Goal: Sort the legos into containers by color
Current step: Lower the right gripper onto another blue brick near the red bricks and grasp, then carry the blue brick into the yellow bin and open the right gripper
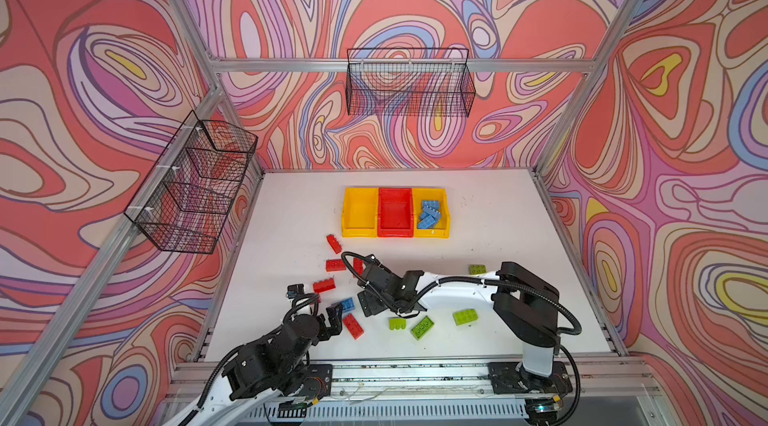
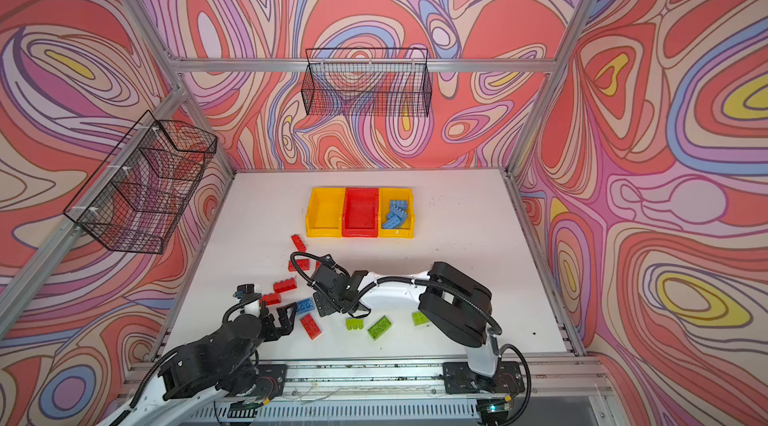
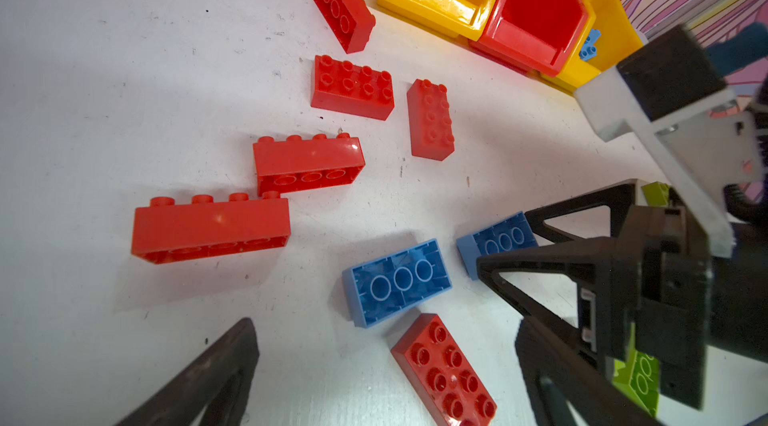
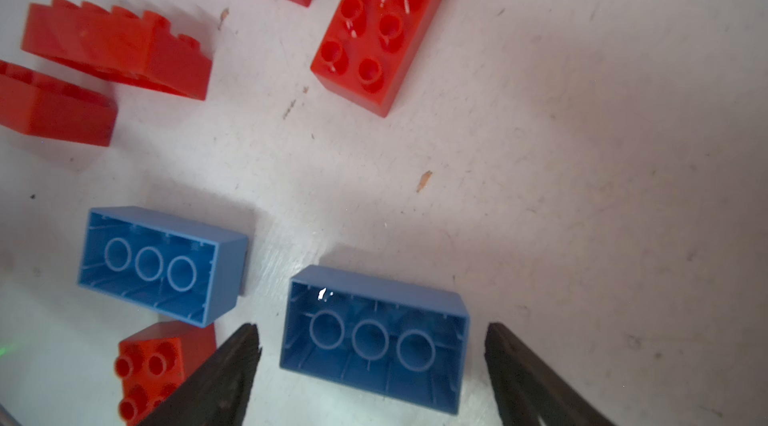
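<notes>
The right gripper (image 4: 372, 332) straddles an upturned blue lego (image 4: 374, 345), jaws clear.

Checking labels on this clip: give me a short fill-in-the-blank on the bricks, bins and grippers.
One yellow bin holds only ___ bricks.
The red bin is ___.
The right gripper is ___ around a blue brick on the table.
Missing words: blue; empty; open.

In both top views the left arm lies folded low at the lower left, its left gripper (image 1: 335, 320) spread wide. The right arm stretches leftward from the lower right, wrist tipped down, right gripper (image 4: 372, 328) jaws parted.
</notes>
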Controlling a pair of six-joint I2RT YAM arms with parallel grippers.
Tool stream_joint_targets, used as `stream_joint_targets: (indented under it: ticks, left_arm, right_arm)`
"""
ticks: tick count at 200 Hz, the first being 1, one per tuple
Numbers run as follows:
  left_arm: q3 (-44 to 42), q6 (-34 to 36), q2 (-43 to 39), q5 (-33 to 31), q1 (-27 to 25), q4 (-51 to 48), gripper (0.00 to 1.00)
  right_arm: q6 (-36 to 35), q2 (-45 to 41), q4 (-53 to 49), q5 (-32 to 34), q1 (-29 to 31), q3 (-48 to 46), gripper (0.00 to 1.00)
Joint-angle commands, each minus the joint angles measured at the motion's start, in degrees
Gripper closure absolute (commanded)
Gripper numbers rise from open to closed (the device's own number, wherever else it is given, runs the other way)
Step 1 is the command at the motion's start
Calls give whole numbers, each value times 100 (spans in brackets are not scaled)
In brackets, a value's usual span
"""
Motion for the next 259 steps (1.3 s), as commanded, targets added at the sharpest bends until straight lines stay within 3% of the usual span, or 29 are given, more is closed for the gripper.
stream_joint_targets:
  ticks: [1,56,97,150,198,259]
  left_arm:
    - [137,-105,-65,-172,-20,-235,0]
    - [167,-59,-18,-180,-20,-175,0]
    - [202,500,303,288,-20,527,0]
    - [511,833,1955,486,-20,1507,0]
    - [866,765,3272,521,-21,1900,0]
    - [822,686,3265,453,-22,1990,0]
  right_arm:
    - [92,212,-213,286,32,145,18]
    - [76,119,-267,596,31,125,45]
    - [-401,-588,-704,1476,-213,215,47]
    - [-1455,-1314,-337,1749,-1965,299,48]
    - [-1882,-559,95,1170,-3241,962,48]
    - [-1921,596,137,783,-3817,1968,47]
